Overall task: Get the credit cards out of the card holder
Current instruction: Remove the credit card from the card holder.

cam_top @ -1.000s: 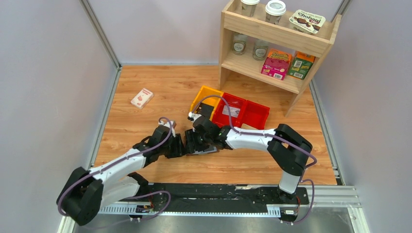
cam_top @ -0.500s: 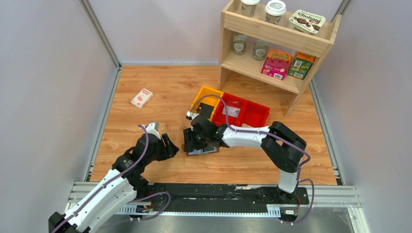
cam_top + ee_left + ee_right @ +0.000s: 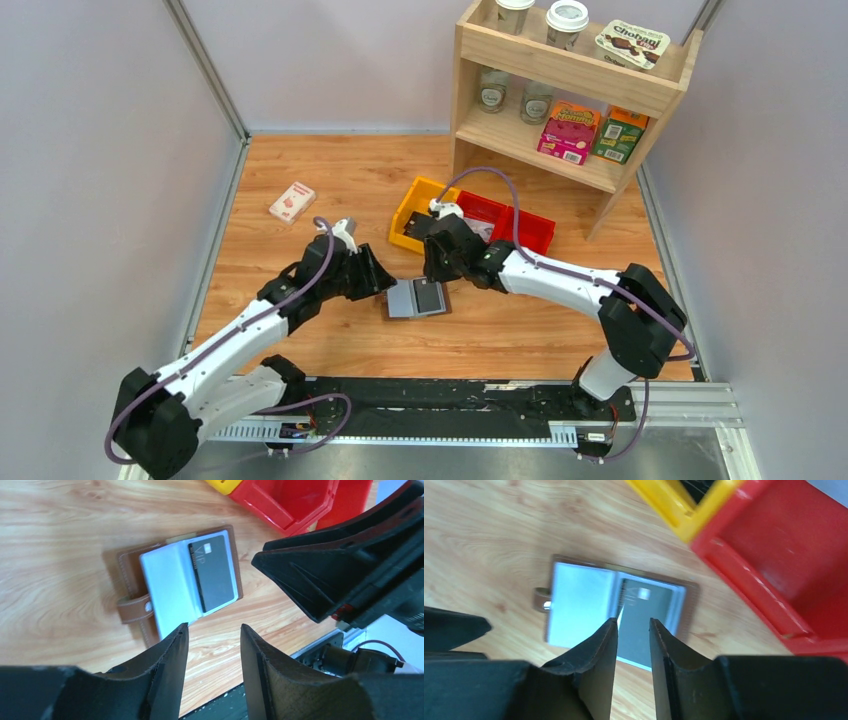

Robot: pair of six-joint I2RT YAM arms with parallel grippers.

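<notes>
Left wrist view: card holder open on the table, dark card inside. My left end effector and right end effector hover near it, jaws apart.

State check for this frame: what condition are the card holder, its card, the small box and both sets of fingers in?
card holder: unfolded, lying flat, strap undone
dark card: in an inner pocket, not yet taken out
left gripper: fingers apart, empty
right gripper: fingers narrowly apart, empty, above the card holder
small box: lying flat, away from both arms
</notes>
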